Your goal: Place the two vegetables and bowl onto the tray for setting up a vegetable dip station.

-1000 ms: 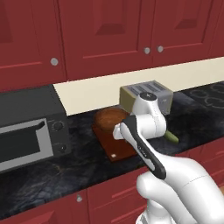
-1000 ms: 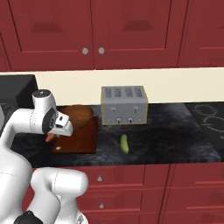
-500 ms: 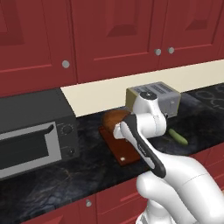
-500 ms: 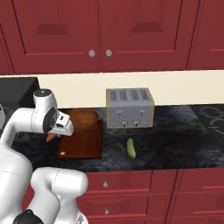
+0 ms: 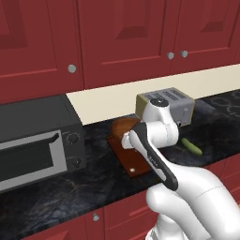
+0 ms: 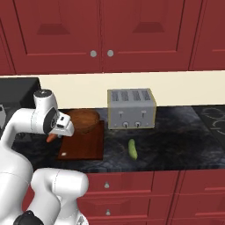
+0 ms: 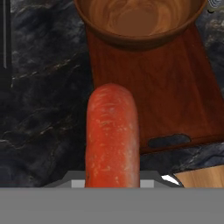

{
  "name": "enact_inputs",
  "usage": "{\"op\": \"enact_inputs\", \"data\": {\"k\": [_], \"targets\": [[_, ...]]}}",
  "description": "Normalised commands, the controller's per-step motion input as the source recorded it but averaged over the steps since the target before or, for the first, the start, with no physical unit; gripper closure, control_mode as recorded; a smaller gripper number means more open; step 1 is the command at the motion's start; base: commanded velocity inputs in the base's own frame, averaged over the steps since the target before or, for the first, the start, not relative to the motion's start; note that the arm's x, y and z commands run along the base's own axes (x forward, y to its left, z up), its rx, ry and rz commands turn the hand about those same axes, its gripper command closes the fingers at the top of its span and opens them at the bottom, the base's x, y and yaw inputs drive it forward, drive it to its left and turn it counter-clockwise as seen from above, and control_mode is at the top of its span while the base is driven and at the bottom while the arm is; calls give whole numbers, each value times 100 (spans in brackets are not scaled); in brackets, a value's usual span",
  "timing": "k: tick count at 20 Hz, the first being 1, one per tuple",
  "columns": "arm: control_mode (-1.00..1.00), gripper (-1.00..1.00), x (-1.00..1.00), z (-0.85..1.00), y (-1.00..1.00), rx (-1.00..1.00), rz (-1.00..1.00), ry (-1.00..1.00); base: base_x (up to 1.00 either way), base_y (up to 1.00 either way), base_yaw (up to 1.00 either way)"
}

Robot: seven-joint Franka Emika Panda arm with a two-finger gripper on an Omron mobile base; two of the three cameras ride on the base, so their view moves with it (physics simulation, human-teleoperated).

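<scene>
Orange carrot [image 7: 113,135] clamped in my gripper [image 6: 56,133], hanging over table just beside tray [image 7: 175,92]; wooden bowl [image 7: 139,19] on tray, cucumber [image 6: 132,149] on table by toaster [image 6: 131,108].

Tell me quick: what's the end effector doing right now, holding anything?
End effector: closed on the carrot, held above the counter beside the tray.

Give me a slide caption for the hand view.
Carrot held in the tool above the dark counter, beside the tray carrying the wooden bowl.
</scene>
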Motion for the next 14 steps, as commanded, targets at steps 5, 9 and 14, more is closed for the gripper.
{"op": "enact_inputs", "data": {"k": [5, 9, 14], "targets": [[100, 100, 0, 0, 0, 0, 0, 0, 0, 0, 0], [100, 100, 0, 0, 0, 0, 0, 0, 0, 0, 0], [100, 100, 0, 0, 0, 0, 0, 0, 0, 0, 0]]}}
